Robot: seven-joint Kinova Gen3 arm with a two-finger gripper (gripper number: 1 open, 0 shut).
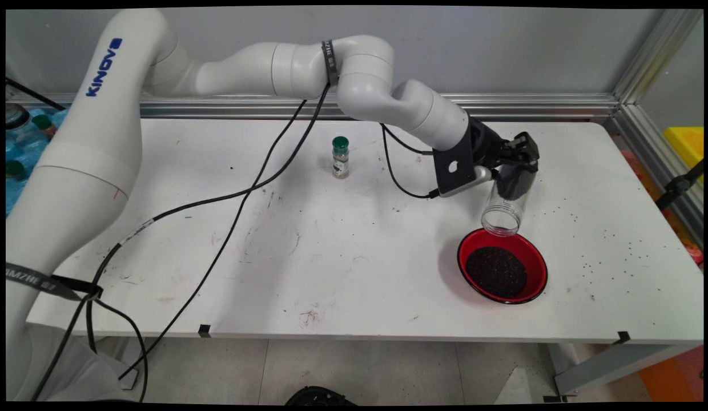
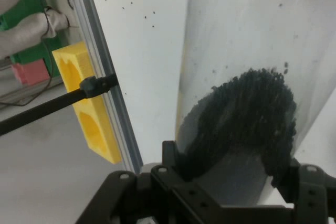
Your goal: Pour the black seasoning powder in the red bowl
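Note:
My gripper (image 1: 517, 171) is shut on a clear glass jar (image 1: 505, 208), held above the table at the right and tipped with its open mouth down, just over the far rim of a red bowl (image 1: 536, 262). A heap of small black grains (image 1: 495, 272) fills the bowl. In the hand view the jar (image 2: 252, 51) rises between my fingers (image 2: 170, 153), and a clump of black grains (image 2: 247, 119) still sits at its gripped end.
A small spice bottle (image 1: 340, 157) with a green cap stands upright near the table's far middle. Loose black grains (image 1: 611, 240) lie scattered on the table right of the bowl. Black cables (image 1: 240, 197) hang across the left half. A yellow block (image 2: 86, 103) lies beyond the table's metal edge rail (image 2: 105, 61).

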